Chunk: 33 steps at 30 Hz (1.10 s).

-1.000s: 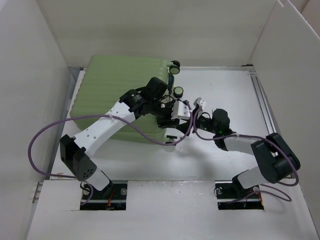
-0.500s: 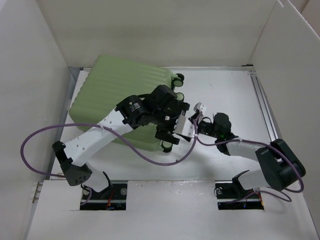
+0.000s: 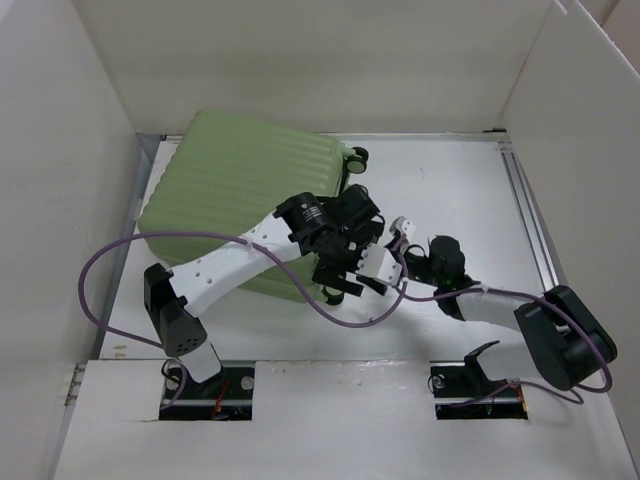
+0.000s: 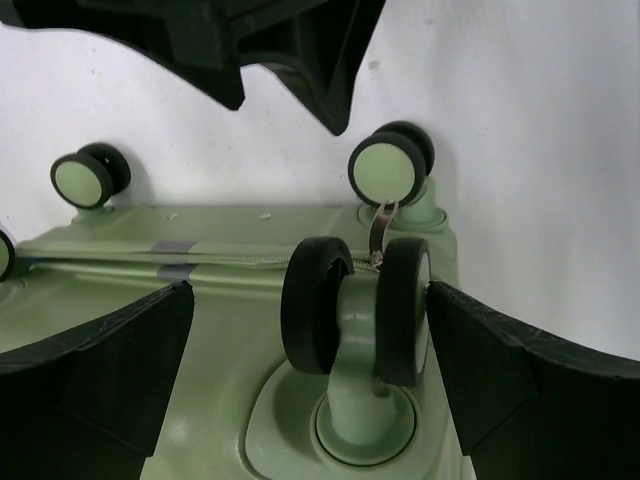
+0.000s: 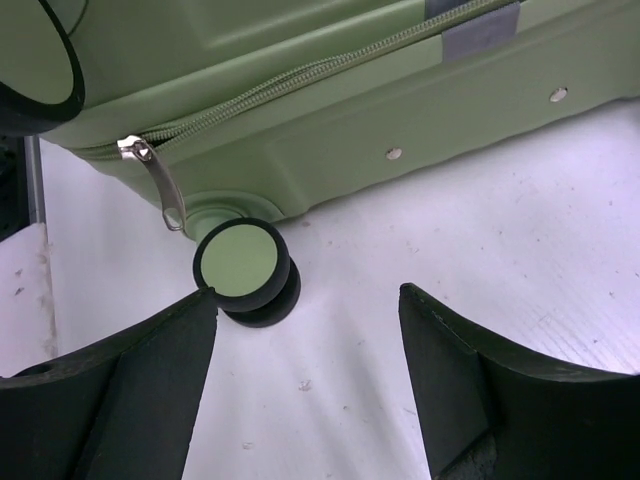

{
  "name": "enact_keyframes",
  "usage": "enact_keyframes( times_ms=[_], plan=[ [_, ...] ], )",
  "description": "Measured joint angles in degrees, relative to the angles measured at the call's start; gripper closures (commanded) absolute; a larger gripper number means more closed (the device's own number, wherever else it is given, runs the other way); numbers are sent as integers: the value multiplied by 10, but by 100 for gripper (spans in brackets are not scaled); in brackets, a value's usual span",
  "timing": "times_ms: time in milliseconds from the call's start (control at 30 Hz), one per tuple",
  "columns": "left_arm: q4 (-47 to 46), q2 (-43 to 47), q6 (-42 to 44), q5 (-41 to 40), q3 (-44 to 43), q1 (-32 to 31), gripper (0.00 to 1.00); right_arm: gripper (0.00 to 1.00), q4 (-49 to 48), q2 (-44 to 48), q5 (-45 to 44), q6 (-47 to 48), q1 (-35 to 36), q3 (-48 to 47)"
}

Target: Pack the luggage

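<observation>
- The light green ribbed hard-shell suitcase (image 3: 240,190) lies flat and closed on the white table (image 3: 450,190), at the far left, with its wheeled end facing right toward the middle.
- Your left arm reaches across the shell to that wheeled end, and your right arm comes in low from the right to the same end.
- Your left gripper (image 4: 310,310) stands wide open and holds nothing. Its fingers (image 4: 110,360) straddle a twin black castor wheel (image 4: 355,310) with pale green hubs.
- On one side the finger sits just beside the tyre (you cannot tell from the left wrist view whether it touches). On the other side the finger is clearly apart.
- A metal zipper pull (image 4: 380,232) hangs behind that castor, and two more wheels show further back, one at the corner (image 4: 392,165) and one to the left (image 4: 90,178).
- Your right gripper (image 5: 308,300) is also open, with only bare table between its fingers (image 5: 130,390).
- Just ahead of it, a lower castor (image 5: 242,265) rests on the table under the suitcase corner.
- The zipper (image 5: 300,75) runs shut along the seam, its pull (image 5: 158,185) dangles near that castor, and a strip of grey tape (image 5: 482,30) crosses the seam further along.
</observation>
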State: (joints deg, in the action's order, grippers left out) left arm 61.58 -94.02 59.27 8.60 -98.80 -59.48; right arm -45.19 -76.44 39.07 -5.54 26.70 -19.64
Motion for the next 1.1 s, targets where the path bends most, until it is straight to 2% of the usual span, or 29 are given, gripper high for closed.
enact_keyframes(
  times_ms=[133, 200, 233, 267, 300, 333, 367, 667, 867, 1100],
  plan=[
    [-9, 0, 3, -18, 11, 16, 2, 22, 0, 3, -6, 0, 13, 0],
    [-5, 0, 5, -19, 16, 25, 14, 22, 2, 3, -6, 0, 30, -1],
    [-2, -1, 4, -17, 17, 29, 25, 22, 0, 0, -5, 0, 37, -2],
    [3, -3, 0, -12, 17, 32, 50, 22, -3, -5, -4, 0, 45, -5],
    [12, -6, -9, -4, 17, 34, 66, 22, -10, -17, 2, 0, 52, -10],
    [24, -11, -10, -2, 18, 33, 86, 22, -17, -26, 5, -3, 54, -13],
    [33, -14, -18, 0, 18, 33, 100, 22, -31, -42, 13, -7, 57, -18],
    [33, -11, -24, 26, 15, 42, 100, 22, -186, -176, 76, -85, 60, -78],
    [20, 15, -17, 40, 29, 49, 100, 25, -211, -195, 110, -109, 71, -122],
    [20, 19, -15, 42, 29, 50, 100, 26, -215, -207, 130, -110, 71, -125]
  ],
)
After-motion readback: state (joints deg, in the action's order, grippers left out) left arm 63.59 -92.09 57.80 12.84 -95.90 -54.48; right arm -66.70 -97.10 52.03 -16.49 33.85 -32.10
